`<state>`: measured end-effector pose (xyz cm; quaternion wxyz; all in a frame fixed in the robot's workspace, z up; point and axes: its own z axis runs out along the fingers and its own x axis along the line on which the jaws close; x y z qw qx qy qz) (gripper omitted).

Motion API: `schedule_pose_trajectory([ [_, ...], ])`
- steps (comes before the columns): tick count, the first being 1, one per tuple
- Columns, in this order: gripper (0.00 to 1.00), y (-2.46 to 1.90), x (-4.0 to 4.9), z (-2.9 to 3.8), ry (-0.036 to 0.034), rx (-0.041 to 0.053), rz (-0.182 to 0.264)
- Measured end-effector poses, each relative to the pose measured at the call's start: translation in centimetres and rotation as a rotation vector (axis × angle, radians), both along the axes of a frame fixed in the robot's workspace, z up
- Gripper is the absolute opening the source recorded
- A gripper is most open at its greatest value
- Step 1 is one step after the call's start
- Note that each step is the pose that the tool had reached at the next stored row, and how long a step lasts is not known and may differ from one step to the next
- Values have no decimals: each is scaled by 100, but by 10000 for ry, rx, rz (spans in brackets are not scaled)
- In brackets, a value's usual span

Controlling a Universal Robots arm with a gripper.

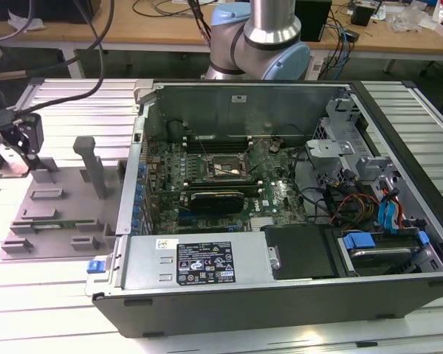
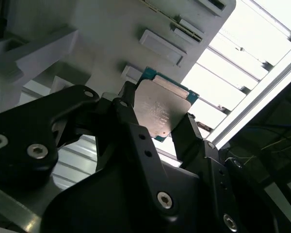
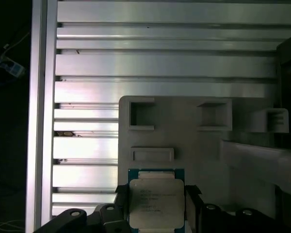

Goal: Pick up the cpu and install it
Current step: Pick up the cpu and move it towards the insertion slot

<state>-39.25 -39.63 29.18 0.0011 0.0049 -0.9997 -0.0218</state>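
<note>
The cpu (image 2: 161, 108), a small square chip with a silvery-grey top and a green rim, sits between the two black fingers of my gripper (image 2: 157, 119). In the first wrist view the cpu (image 3: 156, 203) lies over the near edge of the grey fixture plate (image 3: 184, 145), and the gripper (image 3: 156, 194) has a finger pressed against each side of it. In the exterior view the gripper (image 1: 20, 151) hangs over the far left end of that plate (image 1: 66, 206). The motherboard's cpu socket (image 1: 223, 168) lies inside the open computer case (image 1: 280, 273), well off to the exterior view's right.
The fixture plate carries raised blocks, an upright post (image 1: 92, 164) and a thin green memory stick (image 1: 59, 221). Ribbed aluminium table (image 3: 160, 63) surrounds it. The case's side wall (image 1: 133, 184) stands between plate and motherboard. The arm's base (image 1: 262, 37) is behind the case.
</note>
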Motion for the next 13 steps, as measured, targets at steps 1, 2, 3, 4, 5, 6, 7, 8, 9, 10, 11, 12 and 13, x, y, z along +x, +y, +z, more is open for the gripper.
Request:
schedule_pose_trajectory([
  [1,55,0,0,16,0,0,0],
  [2,55,1,0,32,0,0,0],
  [3,55,1,0,46,0,0,0],
  [4,55,3,0,76,0,0,0],
  [5,55,4,0,120,0,0,0],
  [6,55,4,0,152,0,0,1],
  [7,55,5,0,196,0,0,0],
  [8,55,6,0,234,0,0,0],
  [9,55,7,0,249,0,0,0],
  [10,55,7,0,262,0,-1,0],
  [11,55,7,0,282,-1,0,0],
  [12,55,8,0,292,0,0,1],
  [13,55,9,0,331,0,0,0],
])
